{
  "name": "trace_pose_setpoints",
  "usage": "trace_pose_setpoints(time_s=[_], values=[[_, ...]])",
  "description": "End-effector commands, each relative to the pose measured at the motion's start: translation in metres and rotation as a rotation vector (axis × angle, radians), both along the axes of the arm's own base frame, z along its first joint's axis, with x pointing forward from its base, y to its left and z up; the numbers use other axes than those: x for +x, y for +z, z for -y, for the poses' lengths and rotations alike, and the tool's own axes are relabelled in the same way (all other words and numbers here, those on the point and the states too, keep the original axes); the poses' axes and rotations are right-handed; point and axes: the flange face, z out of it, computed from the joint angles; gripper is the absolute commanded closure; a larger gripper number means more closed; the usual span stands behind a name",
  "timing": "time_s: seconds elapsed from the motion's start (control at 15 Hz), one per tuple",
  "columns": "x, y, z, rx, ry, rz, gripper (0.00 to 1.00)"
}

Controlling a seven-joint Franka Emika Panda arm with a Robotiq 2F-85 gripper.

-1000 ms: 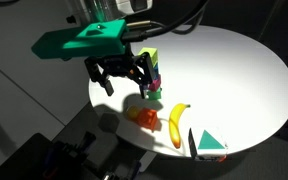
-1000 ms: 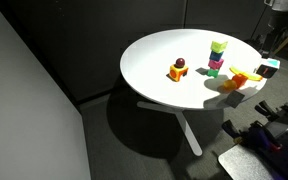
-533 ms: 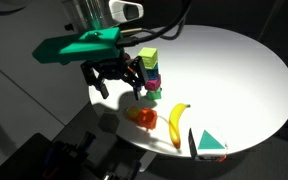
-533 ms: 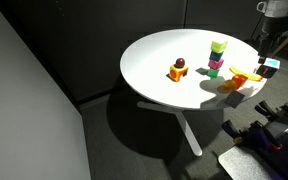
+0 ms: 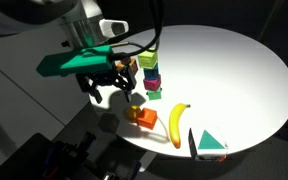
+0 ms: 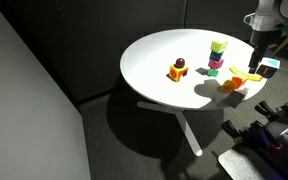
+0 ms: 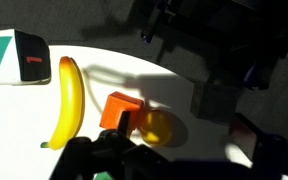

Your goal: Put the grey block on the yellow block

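Note:
The yellow block (image 5: 149, 59) tops a stack on a magenta block (image 5: 151, 72) and a teal block (image 5: 152, 84); the stack also shows in an exterior view (image 6: 217, 48). I can pick out the grey block in an exterior view. In the wrist view a dull grey square shape (image 7: 217, 100) lies in shadow to the right; I cannot tell if it is the block. My gripper (image 5: 111, 94) hangs open and empty over the table's near edge, beside the stack. Its fingers (image 7: 174, 168) are spread wide.
An orange block (image 7: 117, 110) and a yellow ball (image 7: 157, 128) lie by a banana (image 7: 66, 100), with a white-and-green box (image 7: 19, 57) beyond. Another orange piece with a dark red top (image 6: 177, 70) stands apart on the round white table (image 6: 164, 50).
My gripper has moved away from the stack, down toward the table's near edge. It stays open. No object has moved.

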Motion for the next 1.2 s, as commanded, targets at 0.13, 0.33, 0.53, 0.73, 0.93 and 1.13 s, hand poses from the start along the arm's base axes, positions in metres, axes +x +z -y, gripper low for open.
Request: trace_pose_setpoints(time_s=[0.13,0.33,0.53,0.73,0.93,1.13], values=[[-0.011,-0.032,-0.019,0.035,0.028,0.030,0.00],[-0.016,-0.047,-0.027,0.059,0.035,0.050,0.00],[-0.020,-0.060,-0.034,0.083,0.016,0.065,0.00],[-0.023,-0.071,-0.039,0.100,0.000,0.078,0.00],[-0.021,-0.083,-0.042,0.100,0.000,0.074,0.00],[-0.024,-0.095,-0.044,0.100,0.010,0.051,0.00]])
